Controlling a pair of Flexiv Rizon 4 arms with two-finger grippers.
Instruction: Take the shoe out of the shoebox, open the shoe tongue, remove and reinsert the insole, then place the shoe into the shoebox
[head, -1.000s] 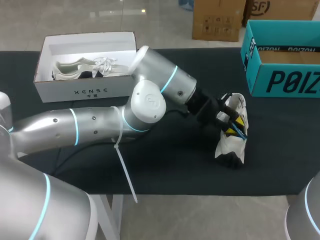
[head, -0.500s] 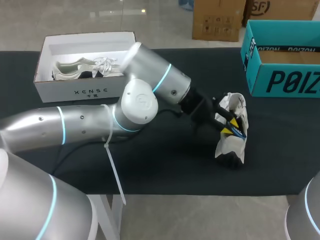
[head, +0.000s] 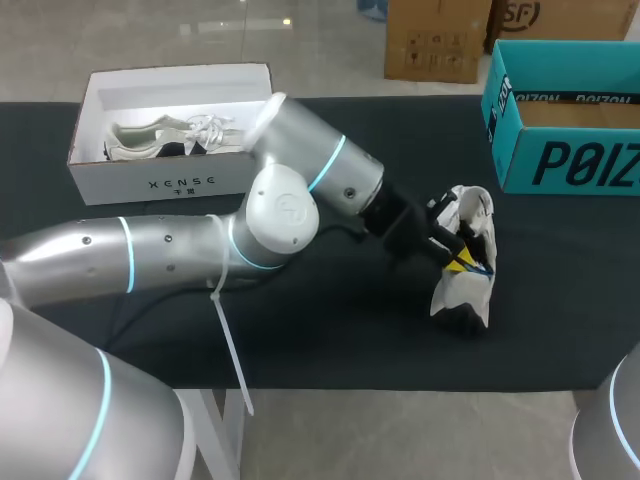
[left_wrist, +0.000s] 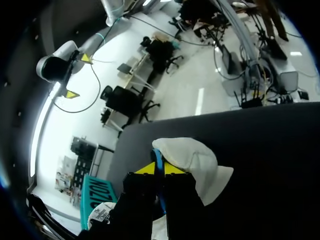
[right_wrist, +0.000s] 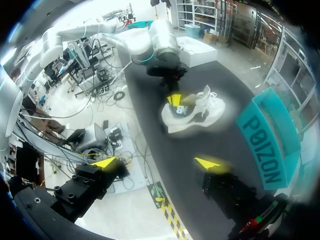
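The table (head: 330, 330), covered in black cloth, was the largest item we examined. My left arm (head: 180, 255) came in from the left side and reached across the middle to the right half. A white cable tie (head: 232, 345) hung from its elbow joint.

At the far right corner stood a teal shoebox (head: 570, 150), open at the top. It bore large dark lettering on its side wall and smaller dark lettering along its rim; we did not transcribe either. At the far left stood a white shoebox (head: 160, 180), also open, with a short line of small dark lettering on its front wall. A pale second shoe (head: 165, 138) lay inside it.

The shoe (head: 465, 290), white with dark patches and a dark mark on its side, rested on the cloth outside both boxes. It was near the teal shoebox, on the side towards the table's near edge.

The left gripper (head: 462, 258) was at the shoe's opening. In the left wrist view, its yellow tips (left_wrist: 172, 169) stood almost together, pinching a thin blue part of the shoe between them. We could not tell whether that part was the tongue or the insole.

The right gripper (right_wrist: 157, 163) hung well apart from the shoe, near the table's edge. Its fingers were spread wide and held nothing.
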